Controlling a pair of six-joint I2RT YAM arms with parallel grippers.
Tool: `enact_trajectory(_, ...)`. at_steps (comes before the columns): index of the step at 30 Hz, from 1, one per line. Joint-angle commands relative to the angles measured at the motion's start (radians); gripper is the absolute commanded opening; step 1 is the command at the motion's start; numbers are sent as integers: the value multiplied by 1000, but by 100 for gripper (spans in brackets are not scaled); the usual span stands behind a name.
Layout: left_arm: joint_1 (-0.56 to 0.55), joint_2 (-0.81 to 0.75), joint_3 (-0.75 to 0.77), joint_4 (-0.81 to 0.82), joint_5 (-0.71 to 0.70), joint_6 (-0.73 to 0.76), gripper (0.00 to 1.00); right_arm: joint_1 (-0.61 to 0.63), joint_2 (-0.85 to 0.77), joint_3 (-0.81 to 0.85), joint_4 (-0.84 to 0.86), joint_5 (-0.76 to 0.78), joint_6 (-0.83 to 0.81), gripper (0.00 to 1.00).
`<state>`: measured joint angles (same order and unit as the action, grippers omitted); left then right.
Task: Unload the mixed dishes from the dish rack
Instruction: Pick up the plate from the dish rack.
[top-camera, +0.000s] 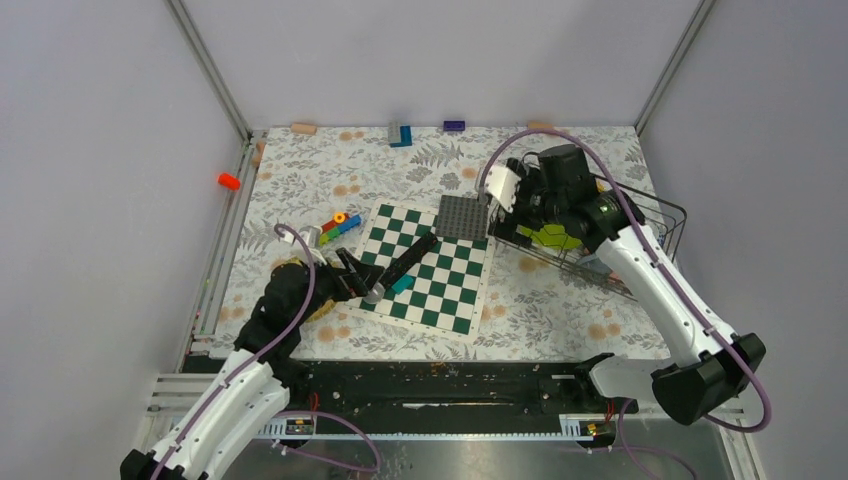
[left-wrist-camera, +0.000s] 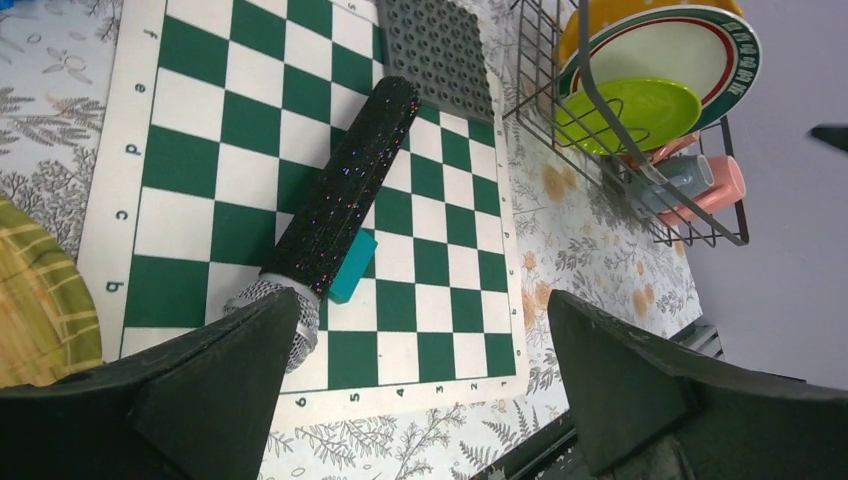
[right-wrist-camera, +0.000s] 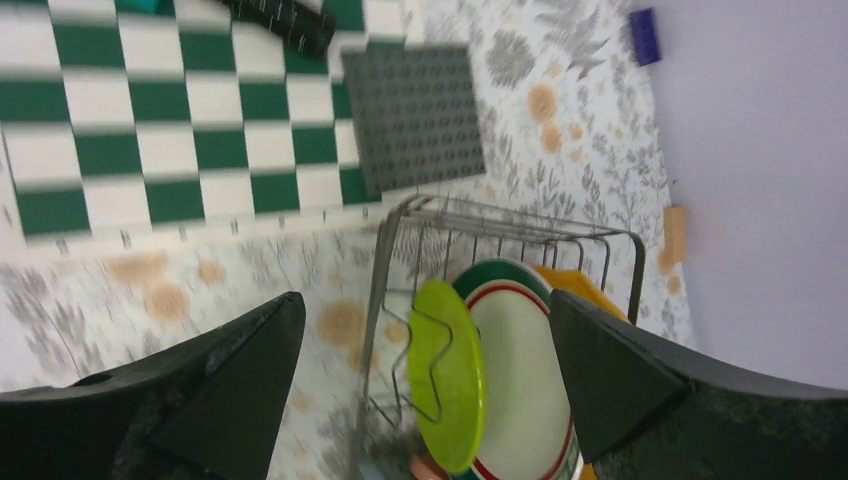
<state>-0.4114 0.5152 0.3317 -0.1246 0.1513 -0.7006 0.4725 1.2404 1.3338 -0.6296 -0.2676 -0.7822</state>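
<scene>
While we're hovering the right claw (right-wrist-camera: 423, 297), spread wide and empty, over the rack (right-wrist-camera: 500, 215) on the table's (top-camera: 560, 310) right side, plates (right-wrist-camera: 520, 370) are standing packed upright inside. We're risking pinching wire with the lime plate (right-wrist-camera: 445, 385) and dragging the rack. Left claw (left-wrist-camera: 422, 300) is idling, spread, empty.

You see a black wire dish rack (left-wrist-camera: 700, 241) top right w/ a round lime-green plate (left-wrist-camera: 630, 112), pink & grey mugs (left-wrist-camera: 700, 182) inside. Black sparkly stick (left-wrist-camera: 345, 190) lies on green-and-white chessboard (left-wrist-camera: 200, 150).
</scene>
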Motion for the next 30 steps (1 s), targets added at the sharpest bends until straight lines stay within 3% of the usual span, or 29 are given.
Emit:
enact_trajectory(1,-3,-12,-11,100,40,38,99,5,53,51,-357,74,-478,99)
enact_trajectory(6,-3,-57,-17,65,-30,32,99,3,41,-12,-443,198,-580,99)
enact_trajectory(11,-3,-60,-28,68,-64,-8,99,-2,50,-101,-285,306,-565,99)
enact_trajectory(15,-3,-61,-38,74,-112,-42,99,-9,92,-109,-218,369,-556,90)
enact_trajectory(21,-3,-76,-75,121,-160,-75,99,-44,101,-179,-48,406,-585,86)
enact_trajectory(30,-3,-44,-56,137,-188,-85,99,-127,182,-193,72,398,-620,78)
